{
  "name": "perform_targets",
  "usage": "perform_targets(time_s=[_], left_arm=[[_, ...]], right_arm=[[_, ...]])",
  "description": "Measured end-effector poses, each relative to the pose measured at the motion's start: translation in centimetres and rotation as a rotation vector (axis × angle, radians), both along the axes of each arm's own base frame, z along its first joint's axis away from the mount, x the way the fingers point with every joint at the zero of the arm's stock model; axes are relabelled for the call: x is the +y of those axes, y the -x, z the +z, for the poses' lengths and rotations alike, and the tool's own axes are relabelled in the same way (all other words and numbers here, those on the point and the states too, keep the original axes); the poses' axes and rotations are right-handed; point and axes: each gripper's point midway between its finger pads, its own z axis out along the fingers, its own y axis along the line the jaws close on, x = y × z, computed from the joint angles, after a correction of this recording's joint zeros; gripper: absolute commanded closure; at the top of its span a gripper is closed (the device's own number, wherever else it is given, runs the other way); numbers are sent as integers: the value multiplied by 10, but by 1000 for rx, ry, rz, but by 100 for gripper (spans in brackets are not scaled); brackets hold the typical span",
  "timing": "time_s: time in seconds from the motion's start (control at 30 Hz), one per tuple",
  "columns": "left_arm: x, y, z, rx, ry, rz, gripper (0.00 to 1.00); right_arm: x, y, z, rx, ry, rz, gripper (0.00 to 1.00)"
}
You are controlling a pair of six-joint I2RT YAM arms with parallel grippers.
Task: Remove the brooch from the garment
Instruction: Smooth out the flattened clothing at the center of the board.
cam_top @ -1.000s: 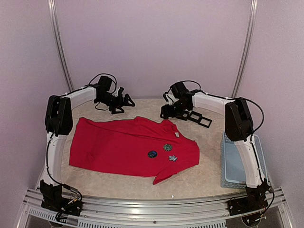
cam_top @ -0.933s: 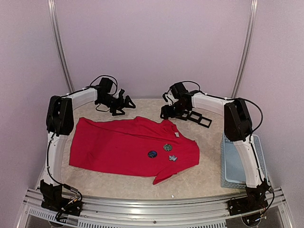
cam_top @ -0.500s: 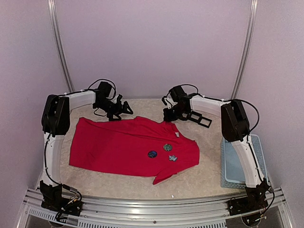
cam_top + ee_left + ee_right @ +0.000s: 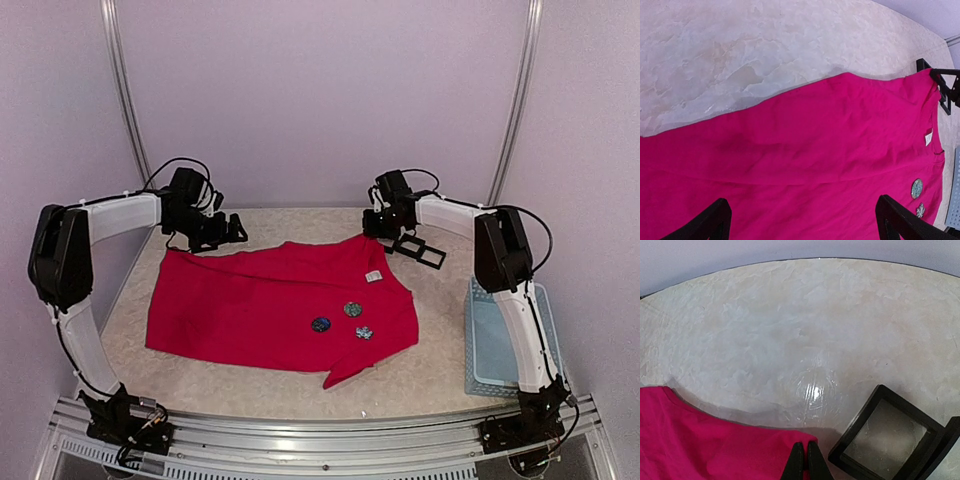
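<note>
A red shirt (image 4: 270,305) lies on a pale marbled table (image 4: 420,372), lilac walls (image 4: 320,100) around. The left claw (image 4: 802,210) is spread wide; the right claw (image 4: 804,460) pinches the shirt.

obstacle: black frame (image 4: 858,423) just beside garment (image 4: 250,305) collar | free: bare table (image 4: 430,372) before garment

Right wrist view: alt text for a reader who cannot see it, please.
The right fingers are pinched shut on the edge of the red garment, at the bottom centre. A square black frame lies just right of them on the pale marbled table.
</note>
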Motion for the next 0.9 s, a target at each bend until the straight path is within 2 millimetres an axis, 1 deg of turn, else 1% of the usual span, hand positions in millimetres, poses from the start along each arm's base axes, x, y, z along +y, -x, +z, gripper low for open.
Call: perform_targets(time_s=[0.07, 0.2, 0.3, 0.33, 0.37, 0.47, 0.57, 0.6, 0.67, 0.73, 0.8, 0.9], left_arm=[[11, 9, -5, 17, -11, 26, 1], [32, 26, -20, 65, -27, 83, 1], [46, 35, -28, 97, -26, 130, 1], [50, 37, -30, 106, -25, 144, 1], [54, 39, -31, 110, -23, 156, 1], [65, 44, -31, 119, -15, 193, 1], [74, 51, -29, 124, -5, 226, 1], [77, 53, -28, 127, -2, 236, 1], [83, 58, -27, 132, 4, 260, 1], [91, 66, -27, 141, 8, 288, 1], [101, 75, -30, 154, 11, 326, 1], [119, 92, -34, 178, 10, 398, 1]], right_arm=[[-3, -6, 7, -16, -18, -18, 100], [1, -17, 27, -69, -50, -28, 100], [2, -21, 33, -90, -60, -35, 100], [2, -22, 34, -92, -61, -37, 96], [2, -22, 35, -94, -63, -39, 85], [2, -23, 37, -98, -66, -39, 60], [2, -24, 39, -111, -57, -30, 41], [1, -24, 40, -114, -54, -27, 36], [0, -23, 42, -121, -39, -17, 30], [-4, -18, 46, -120, -24, -12, 27], [-10, -4, 54, -112, 1, -3, 27], [-21, 21, 74, -114, 22, -7, 26]])
